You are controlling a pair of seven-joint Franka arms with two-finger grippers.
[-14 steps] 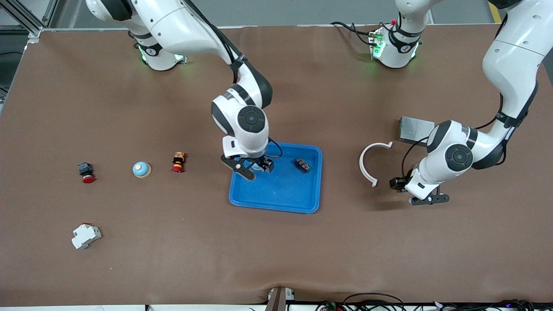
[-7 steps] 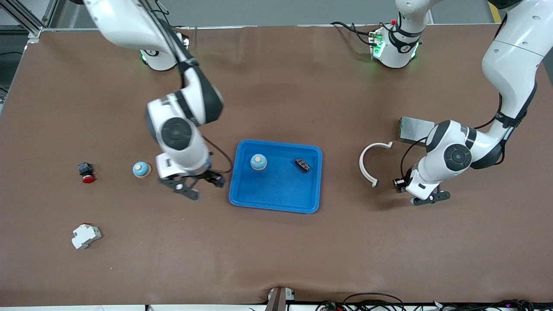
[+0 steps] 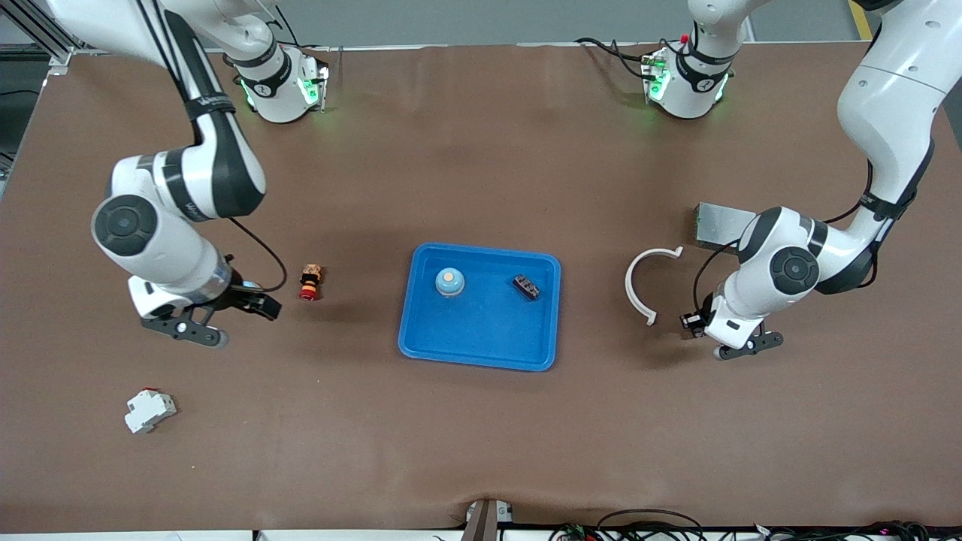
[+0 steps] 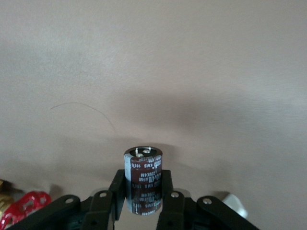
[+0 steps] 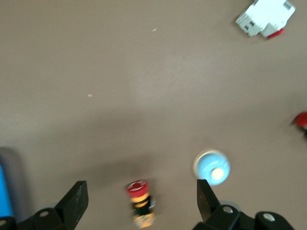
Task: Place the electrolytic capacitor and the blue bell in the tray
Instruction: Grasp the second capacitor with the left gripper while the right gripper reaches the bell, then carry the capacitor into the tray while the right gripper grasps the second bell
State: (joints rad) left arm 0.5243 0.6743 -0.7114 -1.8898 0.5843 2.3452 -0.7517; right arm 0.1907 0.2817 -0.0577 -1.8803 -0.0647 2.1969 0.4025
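Observation:
The blue tray lies mid-table. One blue bell stands in it, beside a small black part. My left gripper hangs low over the bare table between the tray and the left arm's end. It is shut on the brown electrolytic capacitor, which its fingers clamp upright. My right gripper is open and empty, also in its wrist view. It is over a second blue bell, which the arm hides in the front view.
A red-capped button lies between the right gripper and the tray. A white breaker lies nearer the front camera. A white curved piece and a grey metal box lie near the left gripper.
My right gripper swung toward the right arm's end, covering the second bell. The left gripper barely moved.

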